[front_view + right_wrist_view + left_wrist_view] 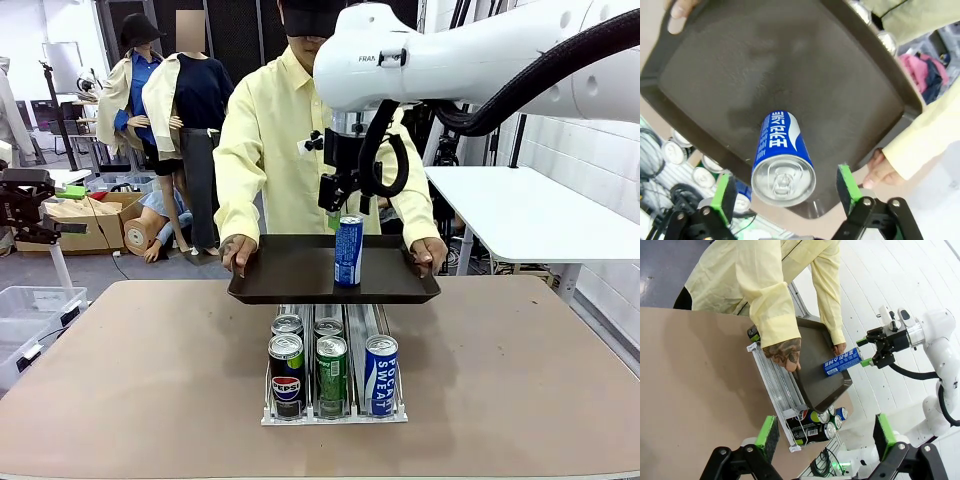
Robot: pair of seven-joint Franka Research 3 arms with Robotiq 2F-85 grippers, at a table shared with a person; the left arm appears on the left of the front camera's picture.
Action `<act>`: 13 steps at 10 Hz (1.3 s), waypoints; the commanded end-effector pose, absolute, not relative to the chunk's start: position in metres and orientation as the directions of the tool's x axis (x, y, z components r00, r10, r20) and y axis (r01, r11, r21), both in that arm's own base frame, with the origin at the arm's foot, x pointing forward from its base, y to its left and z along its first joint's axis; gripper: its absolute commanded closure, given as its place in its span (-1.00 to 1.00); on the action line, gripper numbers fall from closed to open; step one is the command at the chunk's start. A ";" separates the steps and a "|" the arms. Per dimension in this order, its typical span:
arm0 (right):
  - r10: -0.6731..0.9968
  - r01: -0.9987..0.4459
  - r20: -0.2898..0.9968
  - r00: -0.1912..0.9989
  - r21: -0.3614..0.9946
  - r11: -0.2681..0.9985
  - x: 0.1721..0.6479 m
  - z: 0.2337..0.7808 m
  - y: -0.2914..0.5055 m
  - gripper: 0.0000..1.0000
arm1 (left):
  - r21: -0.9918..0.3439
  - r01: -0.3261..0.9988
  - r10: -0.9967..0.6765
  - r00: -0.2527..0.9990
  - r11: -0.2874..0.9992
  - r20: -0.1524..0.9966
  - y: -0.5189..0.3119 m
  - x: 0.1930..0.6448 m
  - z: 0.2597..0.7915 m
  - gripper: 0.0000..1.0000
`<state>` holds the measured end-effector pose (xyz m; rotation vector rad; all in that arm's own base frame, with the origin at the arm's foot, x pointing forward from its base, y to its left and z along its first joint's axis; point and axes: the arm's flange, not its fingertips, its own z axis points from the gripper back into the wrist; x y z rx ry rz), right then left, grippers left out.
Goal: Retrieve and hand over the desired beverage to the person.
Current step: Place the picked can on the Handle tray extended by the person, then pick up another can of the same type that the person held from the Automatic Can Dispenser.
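Note:
The person (270,130), in a pale-yellow shirt, holds a dark tray (290,275) with both hands over the table's far edge. A blue and white can (348,250) stands upright on the tray. My right gripper (347,210) hangs just above the can's top, open. In the right wrist view its green pads (846,182) stand apart on either side of the can (782,160), touching nothing. The left wrist view shows my left gripper (826,432) open and empty, high over the table, looking down at the tray (810,375) and the can (841,361).
A white can rack (335,415) sits mid-table just in front of the tray, holding a Pepsi can (286,375), a green can (331,368), a Pocari Sweat can (381,372) and more behind. The person's hands (238,252) grip the tray's two ends.

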<state>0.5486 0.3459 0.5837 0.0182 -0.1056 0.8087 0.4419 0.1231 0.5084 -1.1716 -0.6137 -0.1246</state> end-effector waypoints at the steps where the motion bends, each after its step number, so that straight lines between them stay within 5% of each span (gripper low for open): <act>1: 0.732 -0.731 0.120 0.671 -0.060 0.680 0.544 0.597 0.338 -1.00 | -0.823 0.403 0.224 0.828 0.400 0.514 0.124 0.441 0.510 -1.00; 13: 0.717 -0.723 0.120 0.687 0.009 0.691 0.545 0.605 0.335 -1.00 | -0.823 0.403 0.224 0.828 0.400 0.514 0.124 0.441 0.510 -1.00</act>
